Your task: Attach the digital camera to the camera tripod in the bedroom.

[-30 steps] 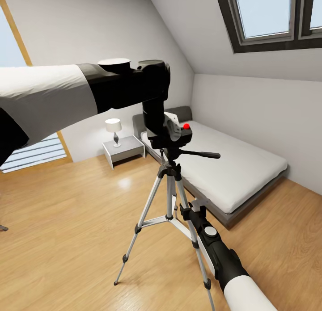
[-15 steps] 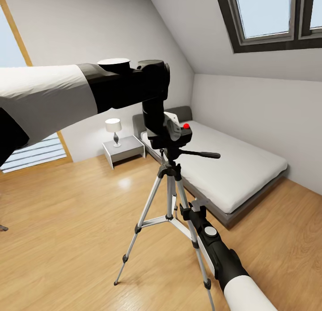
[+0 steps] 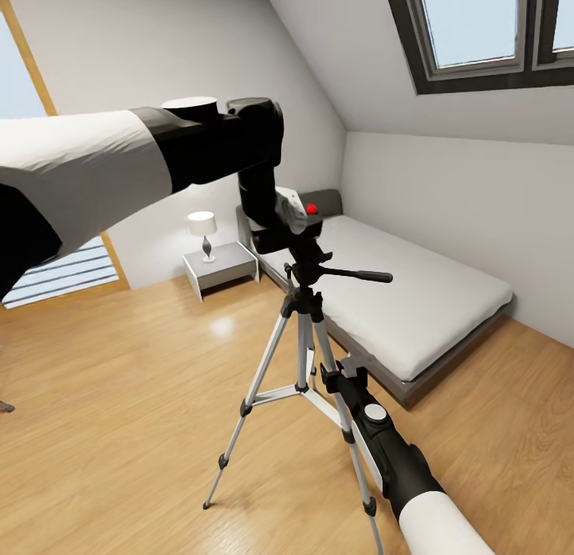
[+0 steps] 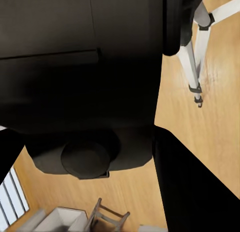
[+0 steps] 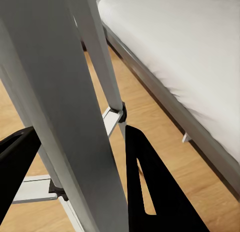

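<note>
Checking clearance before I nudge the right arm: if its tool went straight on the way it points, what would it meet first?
Probably the camera tripod: one silver-grey leg already stands between the right tool's fingers, so any advance likely presses into that leg. Depth is unclear.

In the head view the black left gripper covers most of the small black digital camera, and the contact between fingers and body is hidden. In the left wrist view the camera's dark body is cut by the edges. The silver-grey tripod leg hides the gap between the right gripper's black fingers.
</note>
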Tool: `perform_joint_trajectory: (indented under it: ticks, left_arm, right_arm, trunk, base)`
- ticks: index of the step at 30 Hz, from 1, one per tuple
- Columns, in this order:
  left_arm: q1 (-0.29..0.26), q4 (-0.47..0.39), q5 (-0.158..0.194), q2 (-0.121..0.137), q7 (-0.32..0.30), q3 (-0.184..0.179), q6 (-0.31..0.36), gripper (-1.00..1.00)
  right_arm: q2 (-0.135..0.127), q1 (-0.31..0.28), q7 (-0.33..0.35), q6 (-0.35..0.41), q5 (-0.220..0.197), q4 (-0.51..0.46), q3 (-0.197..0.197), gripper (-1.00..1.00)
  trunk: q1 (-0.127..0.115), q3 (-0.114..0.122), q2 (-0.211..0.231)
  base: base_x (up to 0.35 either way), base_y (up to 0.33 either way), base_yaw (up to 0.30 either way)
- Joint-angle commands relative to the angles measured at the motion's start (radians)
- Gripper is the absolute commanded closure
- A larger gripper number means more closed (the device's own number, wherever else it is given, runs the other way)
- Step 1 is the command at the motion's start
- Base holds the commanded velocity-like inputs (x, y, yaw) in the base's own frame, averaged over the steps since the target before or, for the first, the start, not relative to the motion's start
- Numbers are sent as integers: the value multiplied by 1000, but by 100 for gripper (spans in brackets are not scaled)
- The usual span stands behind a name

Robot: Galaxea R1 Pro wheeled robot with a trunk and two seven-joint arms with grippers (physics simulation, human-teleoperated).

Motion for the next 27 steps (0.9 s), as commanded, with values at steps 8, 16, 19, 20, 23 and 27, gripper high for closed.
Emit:
perform_joint_trajectory:
  ticks: [8, 16, 19, 20, 23, 27]
  left_arm:
    - [-2, 31, 3, -24, -2, -3, 5, 100]
    - [-2, 46, 1, -31, 17, 86, 5, 100]
    - [-3, 66, 1, -32, 82, 108, 5, 100]
    - [-3, 70, 1, -32, 112, 114, 6, 100]
    - [-2, 75, 1, -32, 162, 148, 6, 100]
    - [-2, 74, 1, -33, 183, 197, 7, 100]
  right_arm:
    - [0, 0, 1, 2, 9, 1, 0, 100]
    - [0, 0, 1, 2, 9, 2, 0, 100]
    - [0, -1, 1, 2, 9, 2, 0, 100]
    - [0, -1, 1, 2, 9, 2, 0, 100]
    - [0, 0, 1, 2, 9, 2, 0, 100]
    - [0, 0, 1, 2, 9, 2, 0, 100]
  trunk:
    - [1, -2, -2]
    - [1, -2, -2]
    - [1, -2, -2]
    - [1, -2, -2]
    - [1, -2, -2]
    - [1, -2, -2]
  base:
    - [0, 0, 0]
    - [0, 0, 0]
    - [0, 0, 0]
    - [0, 0, 0]
    - [0, 0, 0]
    - [0, 0, 0]
